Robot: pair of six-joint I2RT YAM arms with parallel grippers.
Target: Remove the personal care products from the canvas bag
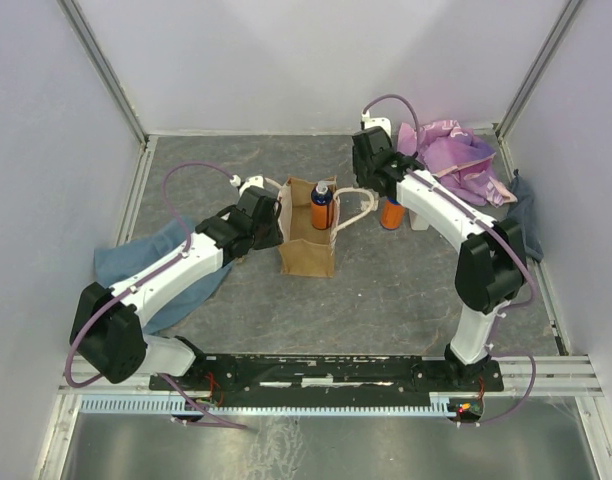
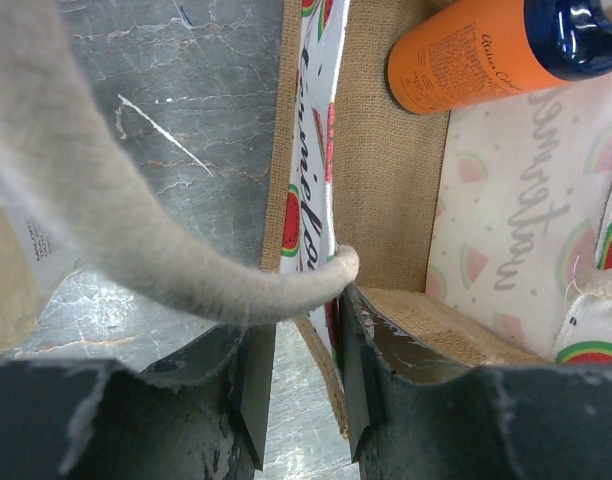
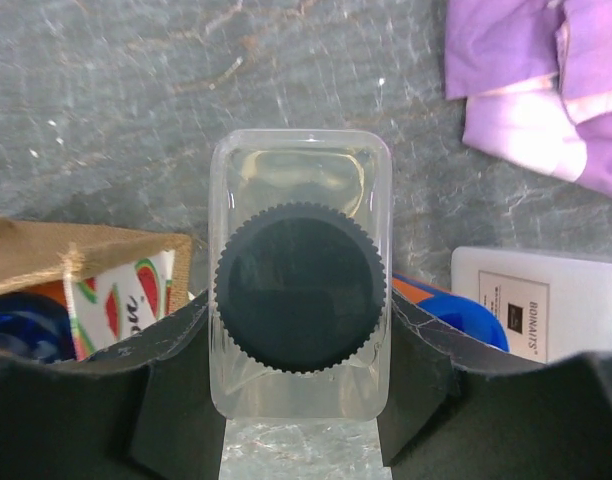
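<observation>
The left gripper (image 2: 304, 400) is loosely around the canvas bag (image 1: 306, 250) wall and should hold it steady. One orange bottle (image 1: 322, 205) stands inside. Farther back, the right gripper (image 3: 298, 345) squeezes the clear bottle (image 3: 300, 180); it should set it down softly beside the white bottle (image 3: 541, 305).

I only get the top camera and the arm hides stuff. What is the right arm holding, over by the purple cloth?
Observer: The right fingers are shut on a clear bottle with a dark ridged cap.
Operator: Is the left arm holding the bag?
Observer: Not yet. The left fingers are loosely around the canvas bag wall, one finger inside and one outside.
Operator: What does the inside look like?
Observer: The lining is white with little watermelon slices and grey writing.
</observation>
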